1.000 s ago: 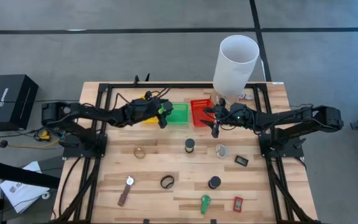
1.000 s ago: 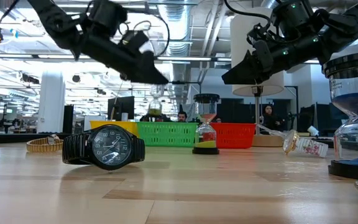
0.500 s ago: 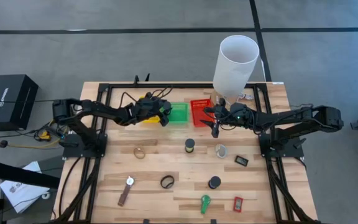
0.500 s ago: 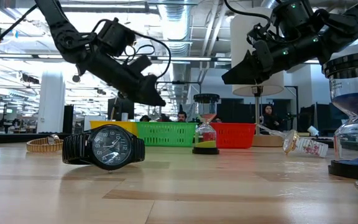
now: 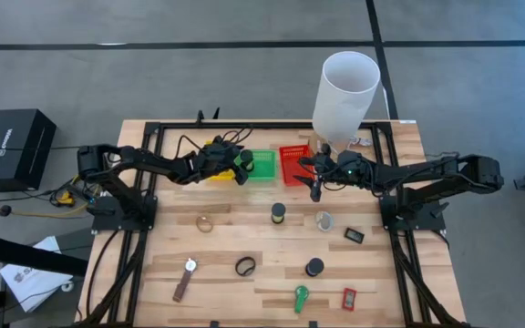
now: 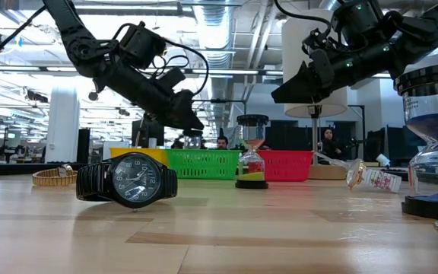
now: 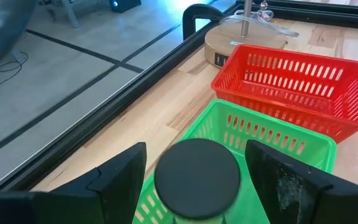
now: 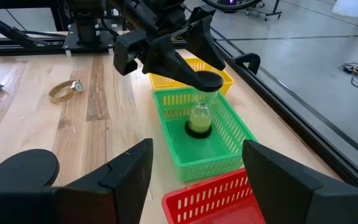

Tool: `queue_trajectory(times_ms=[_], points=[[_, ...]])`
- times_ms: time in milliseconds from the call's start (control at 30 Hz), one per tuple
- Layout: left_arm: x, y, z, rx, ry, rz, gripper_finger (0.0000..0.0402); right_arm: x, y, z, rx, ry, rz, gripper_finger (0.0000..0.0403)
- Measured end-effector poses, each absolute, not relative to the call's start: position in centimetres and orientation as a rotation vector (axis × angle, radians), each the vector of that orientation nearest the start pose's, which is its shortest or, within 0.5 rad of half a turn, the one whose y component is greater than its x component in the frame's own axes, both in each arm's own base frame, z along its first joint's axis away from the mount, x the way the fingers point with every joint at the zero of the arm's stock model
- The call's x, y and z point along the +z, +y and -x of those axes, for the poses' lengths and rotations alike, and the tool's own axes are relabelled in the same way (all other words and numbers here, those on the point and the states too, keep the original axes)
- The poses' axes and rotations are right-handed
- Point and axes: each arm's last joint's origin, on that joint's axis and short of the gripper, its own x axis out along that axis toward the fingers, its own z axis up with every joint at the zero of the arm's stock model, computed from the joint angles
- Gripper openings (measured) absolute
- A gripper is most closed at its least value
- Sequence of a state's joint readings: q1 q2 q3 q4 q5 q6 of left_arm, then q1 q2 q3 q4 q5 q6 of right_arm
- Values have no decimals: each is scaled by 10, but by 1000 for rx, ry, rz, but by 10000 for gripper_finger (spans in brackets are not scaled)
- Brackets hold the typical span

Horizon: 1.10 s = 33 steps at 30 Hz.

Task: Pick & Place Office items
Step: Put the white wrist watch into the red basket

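The left gripper (image 5: 241,165) hangs over the green tray (image 5: 262,167) at the back of the bench (image 5: 217,246). Its fingers are spread wide apart. Between them stands a small sand timer with a black top (image 8: 201,104) and green sand. The timer sits upright inside the green tray, and the fingers are on each side of its top, not squeezing it. A yellow tray (image 8: 194,72) is on one side of the green tray and a red tray (image 7: 294,84) is on the other side.

The right gripper (image 5: 314,189) waits in the air near the red tray, with its fingers spread too and nothing in them.

More things lie on the bench in front: a black watch (image 6: 128,180), a gold watch band (image 6: 54,176), another sand timer (image 6: 251,162), and a green clip (image 5: 301,297).
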<state>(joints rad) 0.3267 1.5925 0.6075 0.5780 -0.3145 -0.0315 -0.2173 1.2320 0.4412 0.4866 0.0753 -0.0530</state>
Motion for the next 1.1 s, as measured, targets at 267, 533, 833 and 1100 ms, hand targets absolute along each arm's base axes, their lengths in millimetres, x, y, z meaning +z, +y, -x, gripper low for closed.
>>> queue_trajectory(times_ms=[267, 533, 833, 1100], points=[[159, 104, -280, 639, 402, 32, 270, 192, -54, -233, -282, 312, 31, 240], [178, 96, -278, 615, 329, 28, 269, 192, -54, -233, -282, 313, 30, 240], [219, 68, -271, 530, 171, 22, 269, 190, -54, -233, -281, 331, 28, 240], [228, 54, -270, 476, 137, 20, 269, 190, -46, -234, -251, 326, 28, 240]])
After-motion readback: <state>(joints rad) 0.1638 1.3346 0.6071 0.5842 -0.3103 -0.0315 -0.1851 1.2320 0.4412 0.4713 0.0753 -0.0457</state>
